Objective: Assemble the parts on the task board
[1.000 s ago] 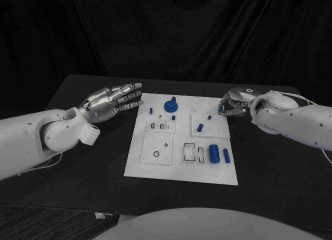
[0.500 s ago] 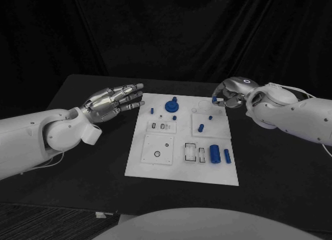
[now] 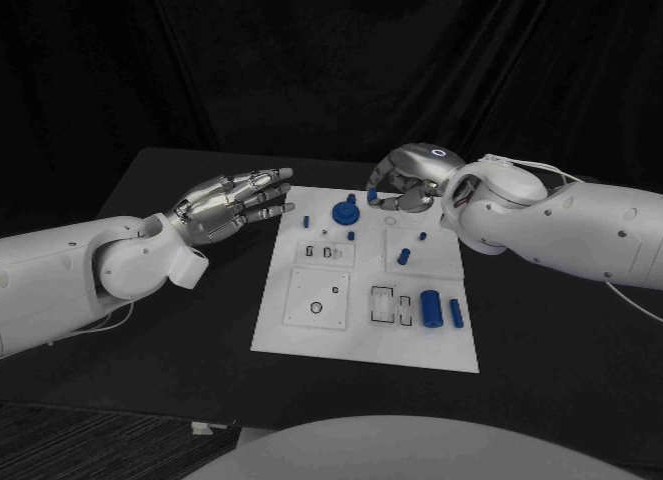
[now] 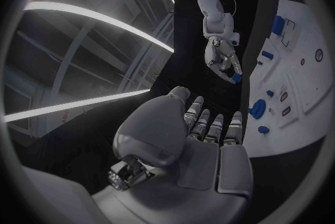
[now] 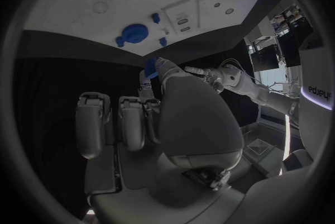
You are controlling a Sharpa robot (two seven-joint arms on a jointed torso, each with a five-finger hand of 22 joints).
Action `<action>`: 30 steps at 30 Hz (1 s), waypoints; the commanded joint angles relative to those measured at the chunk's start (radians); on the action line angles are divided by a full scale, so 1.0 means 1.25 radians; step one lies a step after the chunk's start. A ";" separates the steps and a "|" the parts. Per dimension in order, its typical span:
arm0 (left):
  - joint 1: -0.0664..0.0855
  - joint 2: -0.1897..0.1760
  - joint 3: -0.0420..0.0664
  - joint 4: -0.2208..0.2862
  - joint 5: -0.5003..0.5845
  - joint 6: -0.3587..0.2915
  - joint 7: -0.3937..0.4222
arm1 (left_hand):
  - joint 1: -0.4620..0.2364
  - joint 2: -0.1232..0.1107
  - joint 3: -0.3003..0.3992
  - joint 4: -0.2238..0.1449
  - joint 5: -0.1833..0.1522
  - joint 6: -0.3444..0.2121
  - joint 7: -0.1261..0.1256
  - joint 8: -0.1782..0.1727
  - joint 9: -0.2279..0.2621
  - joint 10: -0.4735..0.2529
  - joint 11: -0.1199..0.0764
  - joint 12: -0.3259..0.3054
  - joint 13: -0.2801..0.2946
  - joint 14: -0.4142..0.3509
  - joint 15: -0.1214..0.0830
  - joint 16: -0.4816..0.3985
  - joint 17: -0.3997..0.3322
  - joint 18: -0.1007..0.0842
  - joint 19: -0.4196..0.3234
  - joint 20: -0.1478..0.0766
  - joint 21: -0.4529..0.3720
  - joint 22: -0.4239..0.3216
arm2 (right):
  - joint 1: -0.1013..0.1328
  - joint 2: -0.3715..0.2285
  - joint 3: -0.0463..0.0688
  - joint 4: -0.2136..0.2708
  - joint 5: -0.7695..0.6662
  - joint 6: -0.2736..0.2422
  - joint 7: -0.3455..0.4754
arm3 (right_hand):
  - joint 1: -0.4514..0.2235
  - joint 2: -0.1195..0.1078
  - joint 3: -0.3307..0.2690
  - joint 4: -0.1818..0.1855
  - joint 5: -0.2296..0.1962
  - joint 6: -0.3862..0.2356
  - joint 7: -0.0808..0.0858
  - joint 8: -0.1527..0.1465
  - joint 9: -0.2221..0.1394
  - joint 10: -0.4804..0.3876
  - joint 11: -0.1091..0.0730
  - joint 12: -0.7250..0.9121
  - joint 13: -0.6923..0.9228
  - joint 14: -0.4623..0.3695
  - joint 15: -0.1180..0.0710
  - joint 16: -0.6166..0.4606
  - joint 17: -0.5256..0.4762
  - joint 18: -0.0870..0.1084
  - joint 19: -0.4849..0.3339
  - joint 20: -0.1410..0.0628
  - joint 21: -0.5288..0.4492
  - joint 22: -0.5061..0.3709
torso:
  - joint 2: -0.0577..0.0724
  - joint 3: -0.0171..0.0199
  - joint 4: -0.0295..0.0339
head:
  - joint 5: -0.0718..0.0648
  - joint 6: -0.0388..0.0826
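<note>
Several blue parts [image 3: 431, 304] on the task board [image 3: 363, 340]; right hand [image 3: 403, 185] fingers pinching one (left hand [image 3: 230, 203] spread, empty).

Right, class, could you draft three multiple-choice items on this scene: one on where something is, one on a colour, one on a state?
1. Where is the right robot hand?
A. at the far edge of the task board
B. at the board's near edge
C. beside the board's left side

2. What colour is the small piece pinched in the right robot hand?
A. red
B. yellow
C. blue

3. What state is the left robot hand in?
A. gripping a part
B. open, holding nothing
C. pressed flat on the board

Answers:
1. A, since the head view shows it at the far edge.
2. C, since the left wrist view shows a blue piece at its fingertips.
3. B, since its fingers are stretched out and apart beside the board, with nothing in them.
</note>
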 commanded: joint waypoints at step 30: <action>-0.007 -0.001 0.001 0.000 0.000 0.015 0.007 | 0.012 -0.006 0.034 0.000 0.010 -0.002 0.000 0.013 0.015 -0.003 0.009 0.018 0.009 0.009 0.003 0.010 0.005 -0.021 -0.004 -0.006 0.002 -0.001 | -0.087 0.069 0.000 0.011 -0.059 0.123 -0.102 | 0.015 -0.001 0.014 -0.024 0.044 -0.006 0.012 0.007 0.020 0.075 0.014 0.013 0.221 0.084 0.012 0.016 0.221 -0.010 0.043 0.011 -0.028 0.185 | 0.001 0.0005 -0.0009 | 0.008 0.000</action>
